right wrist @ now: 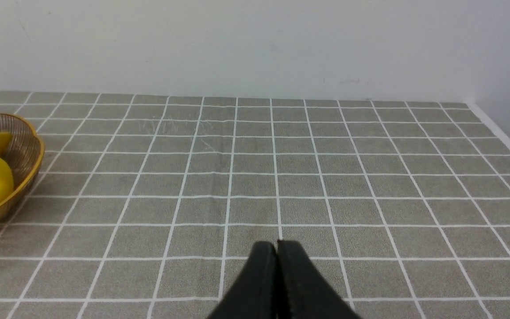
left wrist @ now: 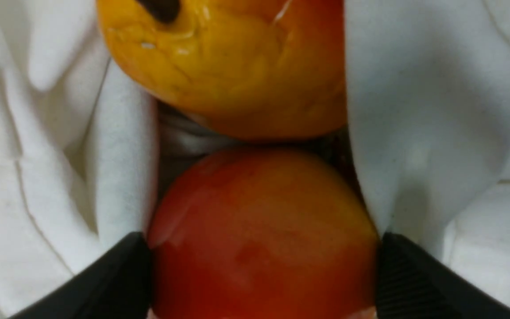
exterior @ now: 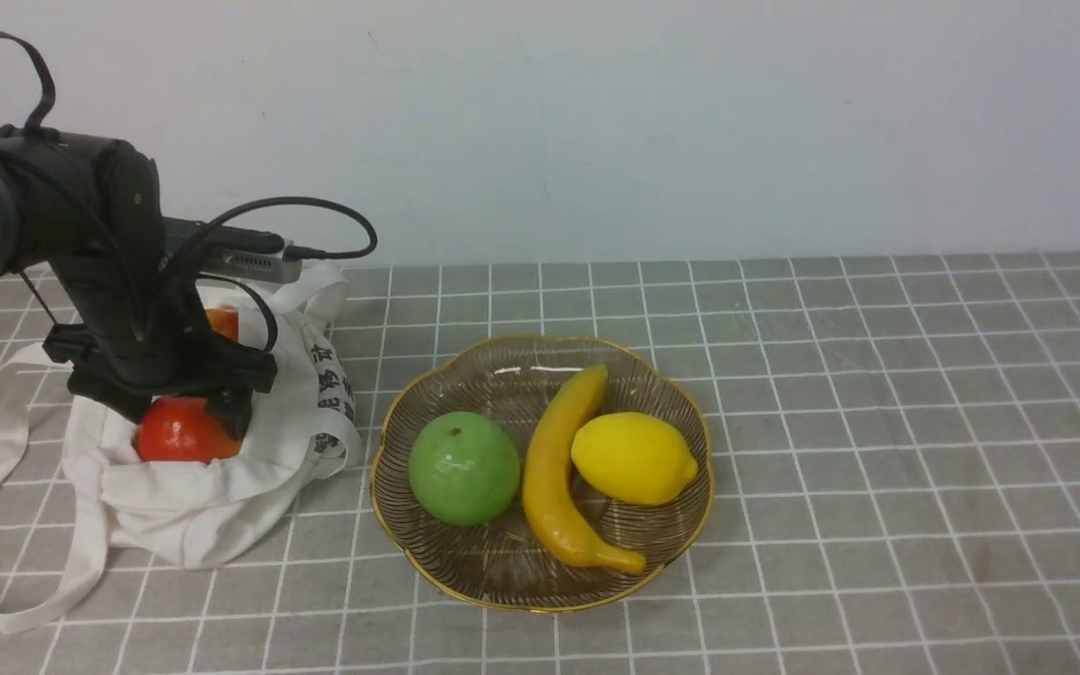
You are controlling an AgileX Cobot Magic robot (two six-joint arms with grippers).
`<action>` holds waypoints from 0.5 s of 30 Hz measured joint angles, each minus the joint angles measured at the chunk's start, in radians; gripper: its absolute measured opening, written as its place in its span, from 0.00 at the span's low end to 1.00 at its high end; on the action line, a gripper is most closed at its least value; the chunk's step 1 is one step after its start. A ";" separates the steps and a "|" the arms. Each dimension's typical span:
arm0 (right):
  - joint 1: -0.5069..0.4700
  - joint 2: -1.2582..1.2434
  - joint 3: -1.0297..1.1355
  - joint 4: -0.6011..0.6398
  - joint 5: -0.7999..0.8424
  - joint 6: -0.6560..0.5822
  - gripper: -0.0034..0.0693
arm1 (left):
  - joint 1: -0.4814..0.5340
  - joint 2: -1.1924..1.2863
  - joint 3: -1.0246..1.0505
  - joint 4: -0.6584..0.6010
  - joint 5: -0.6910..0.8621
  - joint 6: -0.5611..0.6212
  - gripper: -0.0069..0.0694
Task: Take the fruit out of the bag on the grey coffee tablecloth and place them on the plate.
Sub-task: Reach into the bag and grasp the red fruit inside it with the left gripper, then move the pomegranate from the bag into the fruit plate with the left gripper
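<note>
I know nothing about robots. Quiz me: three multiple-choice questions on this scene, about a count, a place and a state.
1. Fruits on the plate: A three, B two, C four.
2. The red-orange fruit sits: A on the plate, B in the bag, C in mid-air.
3. The right gripper is: A wide open, B holding fruit, C shut and empty.
Answers: 1 A, green apple, banana and lemon lie there; 2 B, the bag's cloth surrounds it; 3 C, it is closed on nothing.

Glossy red-orange fruit and dark-stemmed orange-yellow pear touching inside slumped off-white bag on grey checked tablecloth; smoky ribbed gold-rimmed plate just beside bag.
</note>
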State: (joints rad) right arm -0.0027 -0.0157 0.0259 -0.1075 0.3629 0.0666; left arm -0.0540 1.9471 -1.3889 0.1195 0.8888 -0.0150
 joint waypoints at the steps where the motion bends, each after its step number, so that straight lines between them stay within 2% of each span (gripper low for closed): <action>1: 0.000 0.000 0.000 0.000 0.000 0.000 0.03 | 0.000 0.000 0.000 0.000 0.002 0.000 0.86; 9: 0.000 0.000 0.000 0.000 0.000 0.000 0.03 | 0.000 -0.016 -0.005 0.002 0.054 0.000 0.86; 15: 0.000 0.000 0.000 0.000 0.000 0.000 0.03 | 0.000 -0.120 -0.005 0.002 0.080 -0.004 0.86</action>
State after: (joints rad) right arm -0.0027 -0.0157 0.0259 -0.1075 0.3629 0.0666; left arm -0.0540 1.8273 -1.3940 0.1215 0.9689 -0.0192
